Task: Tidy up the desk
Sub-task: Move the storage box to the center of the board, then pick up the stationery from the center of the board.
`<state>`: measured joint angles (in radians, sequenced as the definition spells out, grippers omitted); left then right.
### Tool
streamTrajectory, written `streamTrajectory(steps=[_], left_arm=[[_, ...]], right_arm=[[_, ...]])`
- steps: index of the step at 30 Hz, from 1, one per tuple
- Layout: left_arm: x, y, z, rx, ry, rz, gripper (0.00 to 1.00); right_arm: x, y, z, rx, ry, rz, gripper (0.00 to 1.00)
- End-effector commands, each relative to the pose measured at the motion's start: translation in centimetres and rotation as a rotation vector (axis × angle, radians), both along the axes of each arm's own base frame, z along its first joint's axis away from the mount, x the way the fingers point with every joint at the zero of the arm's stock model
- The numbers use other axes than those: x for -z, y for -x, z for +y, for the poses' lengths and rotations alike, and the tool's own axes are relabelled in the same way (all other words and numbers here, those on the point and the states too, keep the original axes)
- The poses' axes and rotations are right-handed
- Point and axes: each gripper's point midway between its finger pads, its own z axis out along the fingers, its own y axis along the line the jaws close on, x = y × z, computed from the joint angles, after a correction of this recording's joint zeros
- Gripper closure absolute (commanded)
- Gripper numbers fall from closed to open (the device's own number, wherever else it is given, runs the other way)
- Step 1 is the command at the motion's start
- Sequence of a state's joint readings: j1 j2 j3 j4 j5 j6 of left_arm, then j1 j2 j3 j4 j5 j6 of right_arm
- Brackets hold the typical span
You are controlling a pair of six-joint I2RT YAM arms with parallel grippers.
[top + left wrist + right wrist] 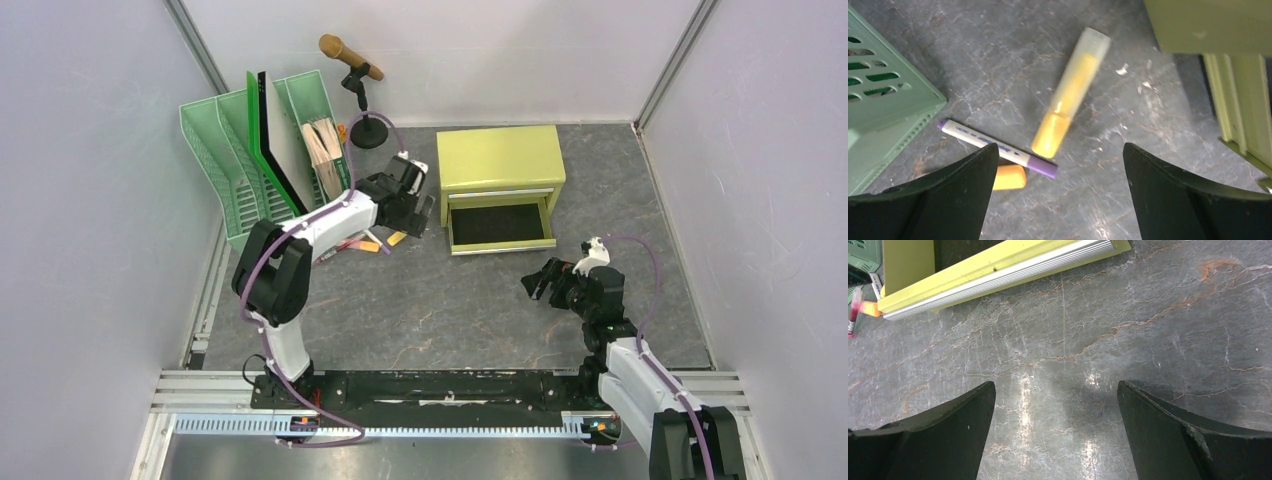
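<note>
**Four pens loose on the grey desk, both grippers spread wide**

The desk (480,310) fills the floor between pale walls. The left gripper (1060,155) hovers over it, fingers apart, above four loose pieces. These are one yellow highlighter (1068,95), one purple-capped marker (995,147) with blue print too blurred to read, one orange stub (1013,177), and one red pen. The right gripper (1055,387), fingers likewise parted, hangs over bare stone. One yellow-green cabinet (500,160) stands at the back, its lower drawer (498,225) pulled out. One green rack (225,150) holds upright boards.
</note>
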<state>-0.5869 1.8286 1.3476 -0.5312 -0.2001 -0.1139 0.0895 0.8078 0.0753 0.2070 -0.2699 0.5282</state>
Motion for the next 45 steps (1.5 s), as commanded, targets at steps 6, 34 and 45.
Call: streamTrajectory(steps=[6,34,45], left_arm=[[4.0,-1.6,-1.0,0.075,0.105,0.087,0.0],[7.6,6.3,-2.3,0.184,0.269,0.346,0.65],[3.9,10.5,-2.5,0.201,0.425,0.339,0.73]], right_arm=[[6.0,5.3,-0.5,-0.013,0.036,0.277,0.02],[4.7,4.9,-0.3,-0.03,0.036,0.253,0.01],[3.2,4.1,0.0,-0.045,0.033,0.213,0.01]])
